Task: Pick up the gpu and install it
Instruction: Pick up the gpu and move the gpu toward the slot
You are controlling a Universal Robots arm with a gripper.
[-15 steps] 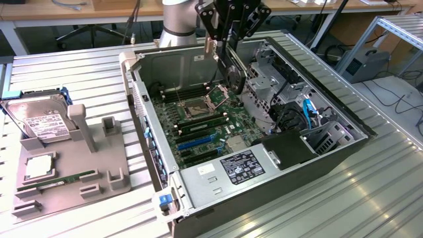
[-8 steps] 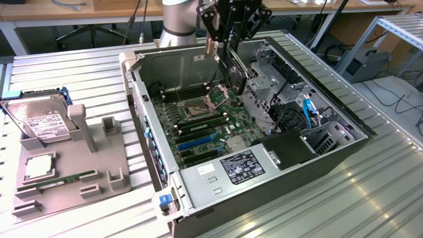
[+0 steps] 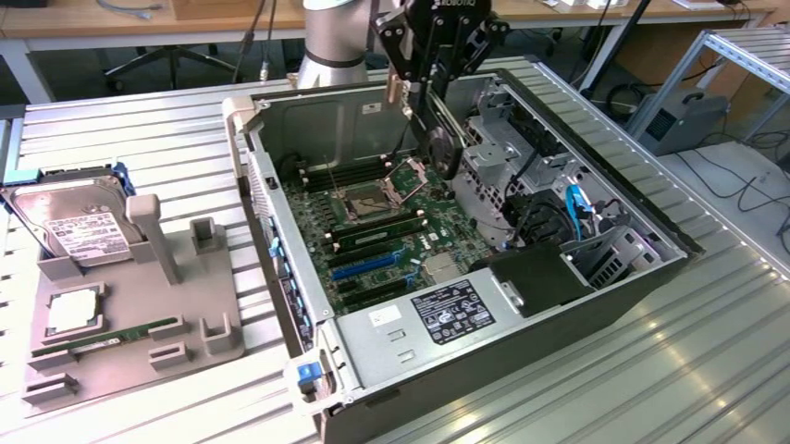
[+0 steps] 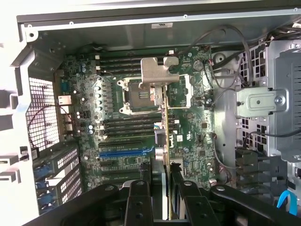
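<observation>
One tool (image 4: 161,172), half-closed on the gpu (image 3: 441,143), holds it above the motherboard (image 3: 370,236); black label (image 3: 452,312) unreadable.

The exterior view looked obliquely down across the worktop (image 3: 124,129) at the open computer case (image 3: 314,120); the wrist view, seemingly near-vertical, hung close above the motherboard (image 4: 193,129) both shared.

Metal-bracketed gpu (image 4: 159,77); ribbed metal table (image 3: 136,129)

gpu (image 4: 164,146) partly hidden by gripper (image 4: 162,174); arm (image 3: 336,37) cropped.
</observation>
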